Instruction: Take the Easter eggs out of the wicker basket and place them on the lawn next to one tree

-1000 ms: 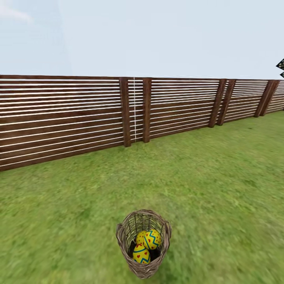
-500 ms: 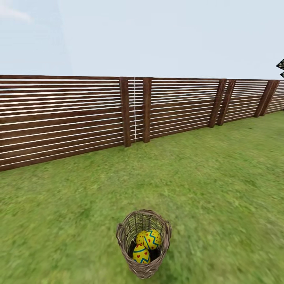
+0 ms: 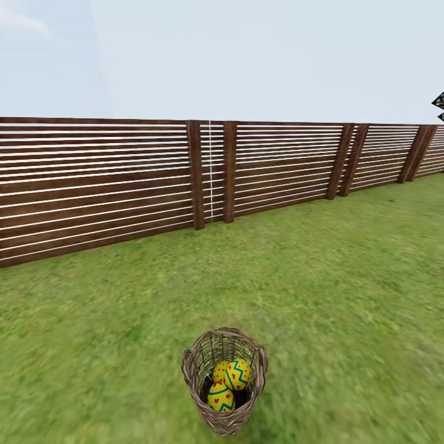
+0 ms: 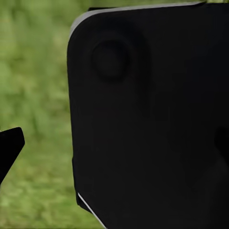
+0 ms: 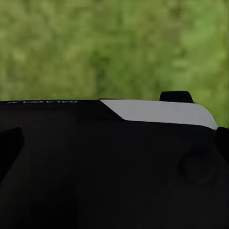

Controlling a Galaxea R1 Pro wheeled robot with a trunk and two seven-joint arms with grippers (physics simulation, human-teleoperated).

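Head view: the small round tan wicker basket (image 3: 225, 381) stands upright on the mottled green lawn (image 3: 345, 290), mouth skyward, well short of the brown slatted fence (image 3: 123, 179). Bright yellow painted eggs (image 3: 231, 376) are stacked inside it, long axes roughly upright; three are distinguishable.

Risk: a reach into the narrow mouth could tip the basket.

Wrist views: dark robot body over blurred grass; I cannot tell either gripper's state.

green lawn (image 3: 345, 277), wicker basket (image 3: 198, 370) seemingly upright on it
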